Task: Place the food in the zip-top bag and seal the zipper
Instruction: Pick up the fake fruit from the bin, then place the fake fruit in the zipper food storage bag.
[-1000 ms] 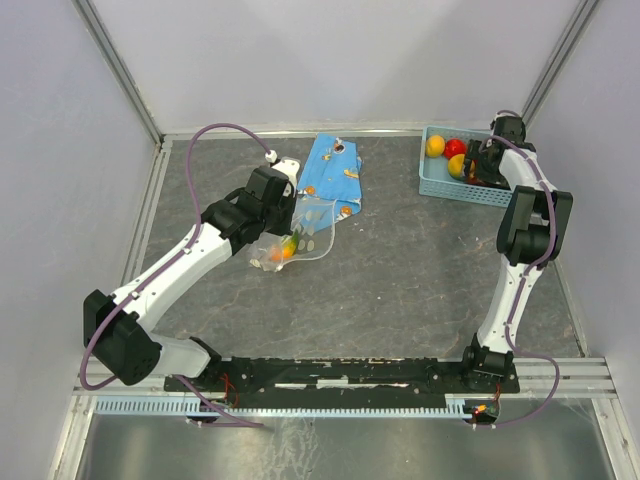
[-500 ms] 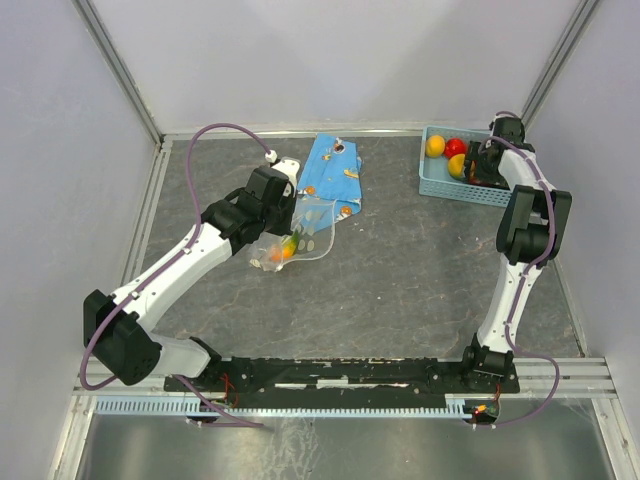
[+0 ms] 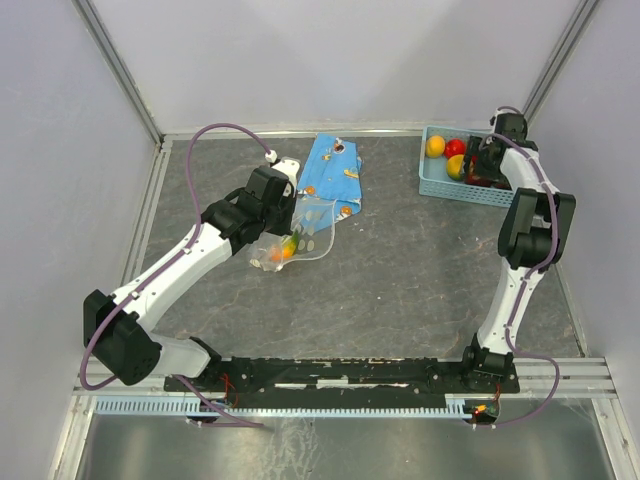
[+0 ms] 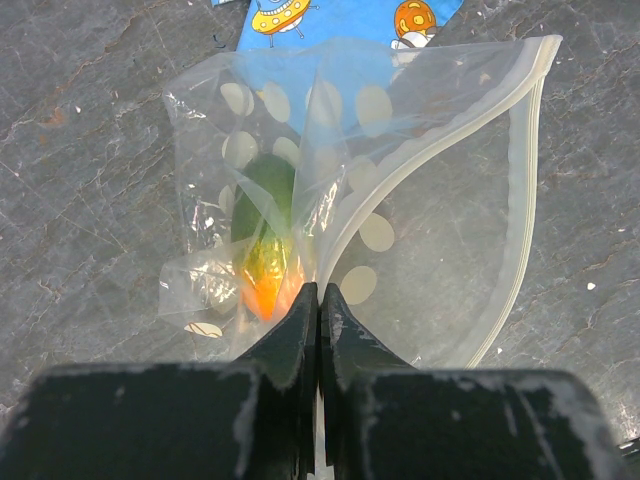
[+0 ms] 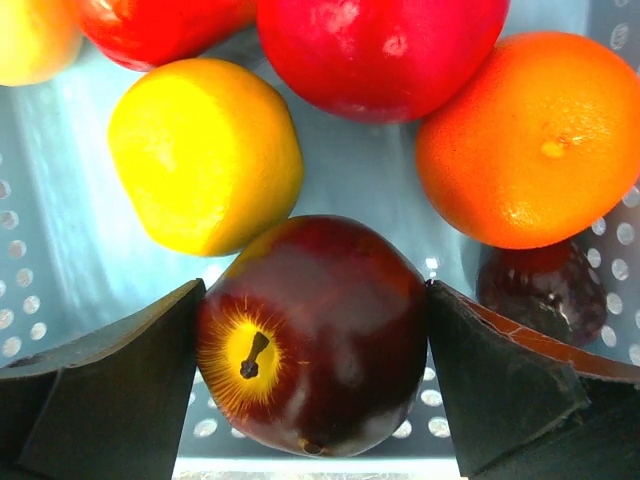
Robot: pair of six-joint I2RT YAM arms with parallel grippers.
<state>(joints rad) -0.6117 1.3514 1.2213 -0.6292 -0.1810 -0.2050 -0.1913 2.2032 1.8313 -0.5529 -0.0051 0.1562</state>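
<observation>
Nearest the bases, your left gripper [image 4: 318, 300] is clamping shut on a fold of the zip-top bag [image 4: 440, 220], fingers pressed together on the clear dotted film. The bag is hanging from the gripper above the grey table [image 3: 400, 280], left of centre. Its mouth is gaping and the zipper [image 4: 528, 180] is curving unsealed along the open edge. Inside it, a single green and orange fruit is sitting just beyond the fingertips. Right behind the bag, the blue wrapper [image 3: 330, 175] is lying flat, its near edge showing through the plastic. At the far right corner, your right gripper [image 5: 315, 290] is reaching into the mesh basket [image 3: 450, 190], jaws spread wide and pressing both flanks of the dark purple fruit [image 5: 320, 340], which is being lifted off the basket floor. Beyond it are crowding a yellow fruit [image 5: 205, 155], a red fruit [image 5: 380, 50], an orange fruit [image 5: 525, 140] and a second dark fruit [image 5: 540, 290].
</observation>
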